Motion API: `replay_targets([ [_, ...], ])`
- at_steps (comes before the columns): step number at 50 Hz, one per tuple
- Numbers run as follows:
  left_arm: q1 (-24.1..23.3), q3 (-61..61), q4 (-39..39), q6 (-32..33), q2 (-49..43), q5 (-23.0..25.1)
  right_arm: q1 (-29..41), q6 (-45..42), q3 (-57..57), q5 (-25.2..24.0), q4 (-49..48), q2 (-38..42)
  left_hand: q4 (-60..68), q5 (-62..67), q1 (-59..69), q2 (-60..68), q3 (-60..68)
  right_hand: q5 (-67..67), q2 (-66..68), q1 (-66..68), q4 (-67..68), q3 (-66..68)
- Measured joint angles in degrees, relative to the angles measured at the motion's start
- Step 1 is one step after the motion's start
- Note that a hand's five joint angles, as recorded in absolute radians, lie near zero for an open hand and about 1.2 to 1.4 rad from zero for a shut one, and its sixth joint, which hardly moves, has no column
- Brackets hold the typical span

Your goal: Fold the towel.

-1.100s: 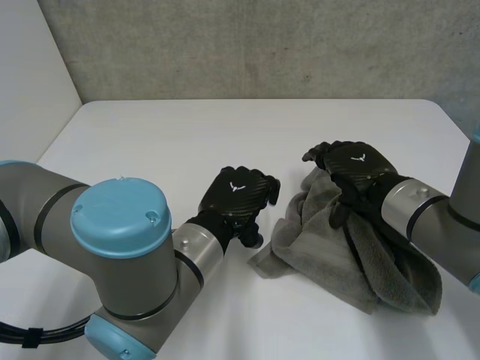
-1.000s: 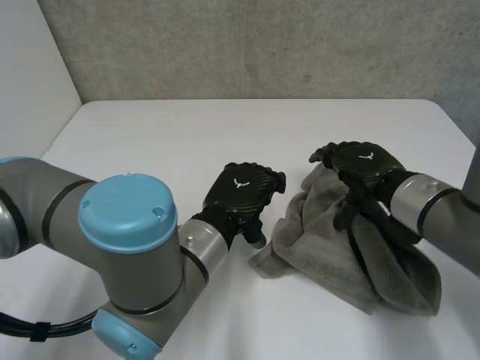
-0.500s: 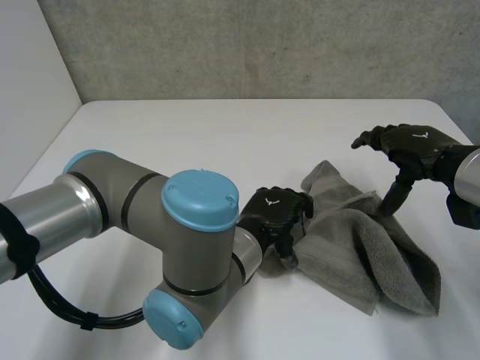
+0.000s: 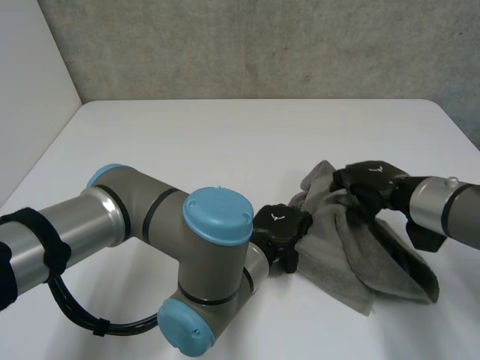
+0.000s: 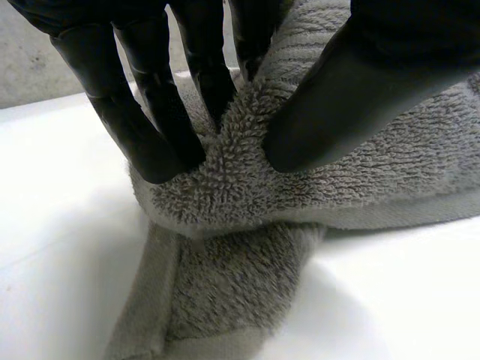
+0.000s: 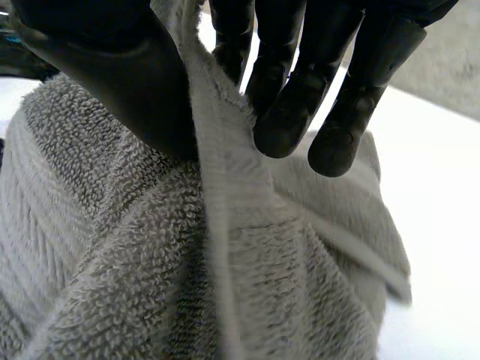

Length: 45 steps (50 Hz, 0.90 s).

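Two black hands grip a grey towel (image 4: pixel 352 255) bunched at lower right of the head view on the white table (image 4: pixel 187 142). Left hand (image 4: pixel 279 227) pinches a terry fold at the heap's left edge btwn thumb & fingers. Right hand (image 4: pixel 373 180) nips a raised hem at its upper edge, thumb vs. fingers. Cloth looks soft, light, limp, grippy, so best taken at hems/corners. Long axis runs approx. upper left to lower right, w/ no flat shape yet.
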Motion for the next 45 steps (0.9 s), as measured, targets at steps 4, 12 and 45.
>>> replay_targets([
  [4, 1.6, 0.9, -0.1, 0.2, 1.2, -0.5, 2.6, 0.7, -3.0, 0.0, -1.7, 0.0, 0.0, 0.0, 0.0, 0.0, 0.1, 0.0, 0.0, 0.0, 0.0, 0.0],
  [12, 12.2, 3.0, -1.4, 1.0, 10.6, -2.9, 7.5, 9.5, -9.4, 1.5, -13.6, -3.3, 0.0, 0.0, 0.0, 0.0, 0.3, 0.0, 0.0, 0.1, 0.0, 0.0],
  [45, 25.5, -18.4, -3.4, 1.6, 21.5, 2.0, 5.5, 12.4, -2.6, 7.3, -6.1, 1.0, 0.0, 0.6, 0.0, 0.7, 0.4, 1.6, 1.9, 1.3, 0.0, 0.4],
])
